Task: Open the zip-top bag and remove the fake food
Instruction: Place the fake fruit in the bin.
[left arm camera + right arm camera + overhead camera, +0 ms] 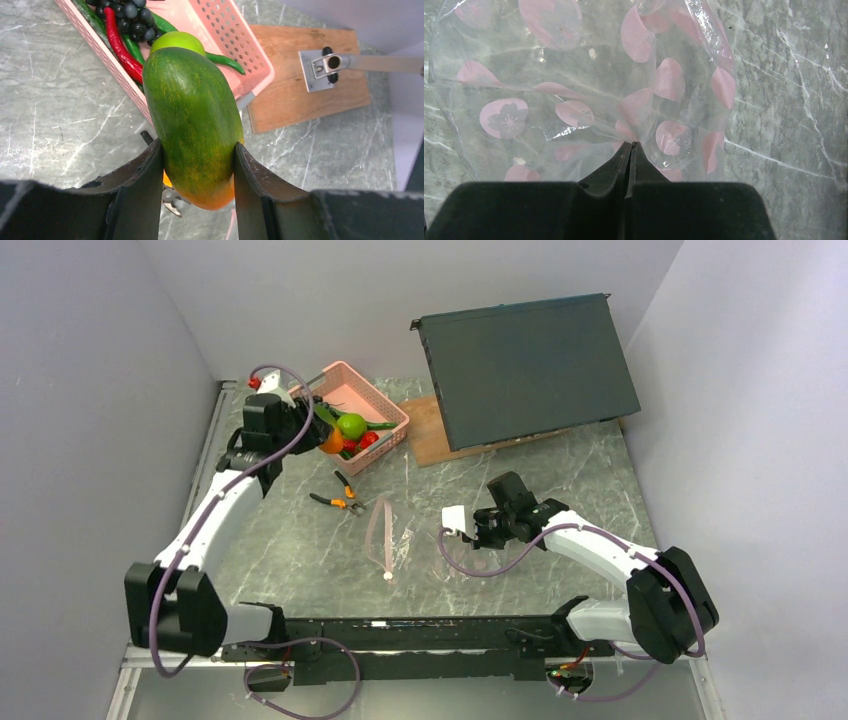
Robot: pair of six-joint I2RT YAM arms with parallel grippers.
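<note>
**Item 1: zip-top bag** (385,540). Clear, crinkled film with a pink strip along one edge. It is laid flat on the marble table (300,560), at mid-width and toward the near edge. In the right wrist view the bag (574,75) is seen printed with pink rounded spots, some bearing a flower mark. The film is spread away from the fingertips, and one fold is drawn into them.

**Item 2: right gripper** (630,145). The fingers are pressed flat together, and a pinch of bag film is caught where the tips meet. No fake food can be made out inside the film.

**Item 3: mango** (192,100). Green, shading to orange at its lower end. It is clamped across its width between the two fingers of the left gripper (198,146), with the greater part projecting past the fingertips. In the top view the mango (332,443) is placed at the near-left side of the basket.

**Item 4: pink basket** (365,395). Set at the far-left part of the table. It is recorded as holding a green apple (177,40), a red chilli (120,47), a long green pepper (225,61) and a dark bunch of grapes (132,15).

**Item 5: sundries.** Orange-handled pliers (338,502) are laid between the basket and the bag. A wooden board (430,430) is found at the far edge, and a dark panel (525,365) is propped over it.
</note>
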